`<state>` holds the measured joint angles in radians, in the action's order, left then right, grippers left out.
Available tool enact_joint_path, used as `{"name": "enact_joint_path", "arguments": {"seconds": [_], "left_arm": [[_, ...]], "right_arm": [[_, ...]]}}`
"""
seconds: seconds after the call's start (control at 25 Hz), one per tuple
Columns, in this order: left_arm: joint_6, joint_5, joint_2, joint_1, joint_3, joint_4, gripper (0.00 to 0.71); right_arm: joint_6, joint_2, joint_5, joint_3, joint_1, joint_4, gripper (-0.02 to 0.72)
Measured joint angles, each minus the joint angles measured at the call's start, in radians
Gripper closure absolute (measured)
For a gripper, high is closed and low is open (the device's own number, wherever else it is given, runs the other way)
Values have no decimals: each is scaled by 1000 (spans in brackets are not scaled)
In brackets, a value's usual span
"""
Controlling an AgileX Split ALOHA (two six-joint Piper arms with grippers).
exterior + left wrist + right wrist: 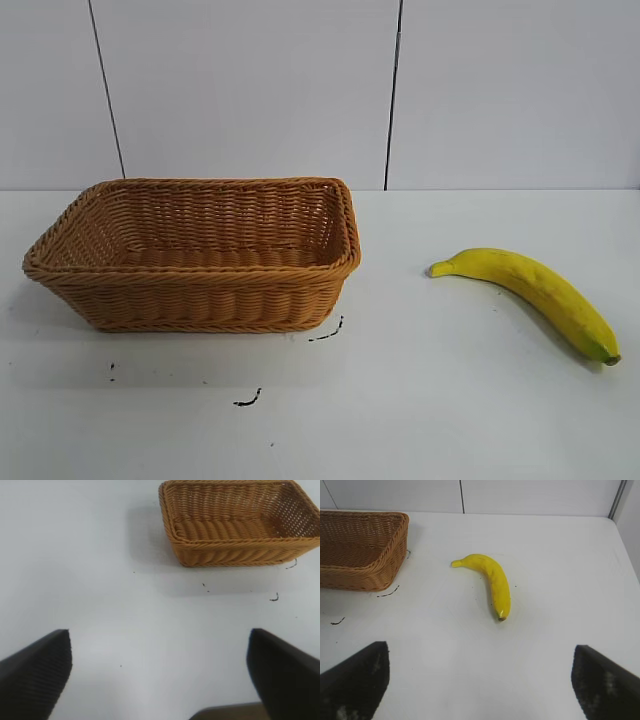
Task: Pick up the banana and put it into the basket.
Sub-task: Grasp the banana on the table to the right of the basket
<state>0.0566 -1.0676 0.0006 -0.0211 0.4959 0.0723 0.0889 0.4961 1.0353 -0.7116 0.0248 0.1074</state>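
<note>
Banana on table, both grippers spread wide, holding nothing.
Banana [535, 294] lies on the white table [420, 410], well apart from the basket [200, 300]. Left gripper [160, 677] above bare table near basket; right gripper [480, 680] above table, short of banana.

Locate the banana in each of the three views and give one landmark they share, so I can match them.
Exterior view: the banana lies on the table at right, apart from the basket.
Left wrist view: banana not in it; only the basket shows.
Right wrist view: banana near the middle.
Shared landmark: the basket.
</note>
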Motion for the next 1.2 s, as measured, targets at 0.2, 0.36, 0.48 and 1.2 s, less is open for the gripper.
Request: {"name": "enact_joint_path", "arguments": {"seconds": [0.2, 0.36, 0.48, 1.2], "left_arm": [[0, 0, 0, 0, 0, 0, 20], [0, 0, 0, 0, 0, 0, 20], [0, 0, 0, 0, 0, 0, 20], [0, 0, 0, 0, 0, 0, 20]], "right_arm": [[3, 313, -1, -110, 0, 0, 11], [42, 547, 1, -207, 0, 1, 11], [119, 706, 3, -288, 0, 1, 11], [327, 1324, -111, -649, 0, 48, 11]]}}
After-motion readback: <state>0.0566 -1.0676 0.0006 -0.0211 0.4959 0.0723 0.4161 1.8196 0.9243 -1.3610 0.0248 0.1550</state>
